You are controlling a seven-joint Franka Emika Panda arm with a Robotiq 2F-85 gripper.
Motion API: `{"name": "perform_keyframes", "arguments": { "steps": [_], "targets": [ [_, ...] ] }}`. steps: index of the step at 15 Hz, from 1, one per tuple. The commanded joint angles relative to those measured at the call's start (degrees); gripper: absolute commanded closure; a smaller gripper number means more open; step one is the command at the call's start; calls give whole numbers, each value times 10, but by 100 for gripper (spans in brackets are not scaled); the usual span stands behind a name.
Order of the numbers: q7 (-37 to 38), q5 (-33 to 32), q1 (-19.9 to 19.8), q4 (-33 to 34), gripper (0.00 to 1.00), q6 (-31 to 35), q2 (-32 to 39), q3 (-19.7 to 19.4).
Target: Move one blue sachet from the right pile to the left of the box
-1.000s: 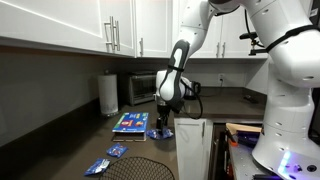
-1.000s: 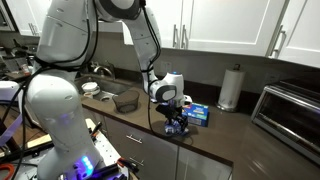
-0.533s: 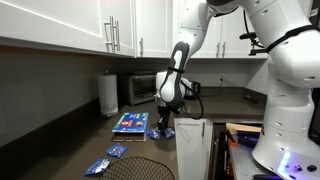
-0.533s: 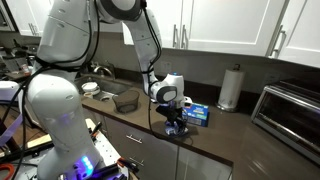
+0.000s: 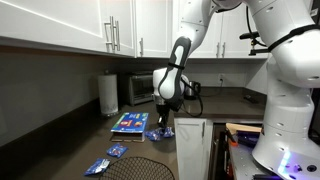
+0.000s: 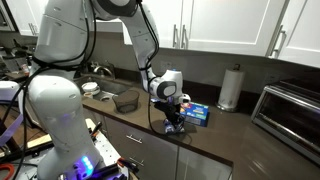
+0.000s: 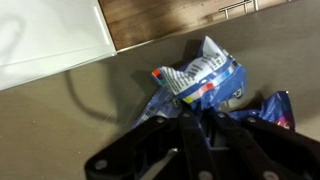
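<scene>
In the wrist view my gripper (image 7: 203,118) has its dark fingers drawn together on the lower edge of a crinkly blue sachet (image 7: 200,78) with white and red print. More blue sachets of the right pile (image 7: 276,108) lie beside and under it on the grey counter. In both exterior views the gripper (image 5: 163,122) (image 6: 176,117) points straight down onto the right pile (image 5: 164,133) (image 6: 177,129). The flat blue box (image 5: 130,122) (image 6: 197,113) lies right next to the pile.
Loose blue sachets (image 5: 105,160) lie scattered near the counter's front. A paper towel roll (image 5: 108,95) (image 6: 232,88) and a silver toaster oven (image 5: 140,88) (image 6: 290,115) stand at the back wall. A white panel (image 7: 50,35) lies close to the pile.
The jaws have gone from wide open to closed on a sachet at the pile. The arm has stayed over the same spot.
</scene>
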Motion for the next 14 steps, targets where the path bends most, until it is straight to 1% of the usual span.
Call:
{"name": "perform_keyframes", "arguments": {
  "steps": [1,2,7,9,11,14],
  "targets": [
    [32,-35,19,-22,93,-43,-53,-6],
    [33,-40,20,-25,95,-53,-64,-4],
    [33,-57,21,-50,94,-105,-129,16],
    [34,-63,23,-56,94,-104,-145,28],
    [29,-60,25,-55,94,-96,-151,48],
    [30,-56,36,-47,94,-84,-145,79]
  ]
}}
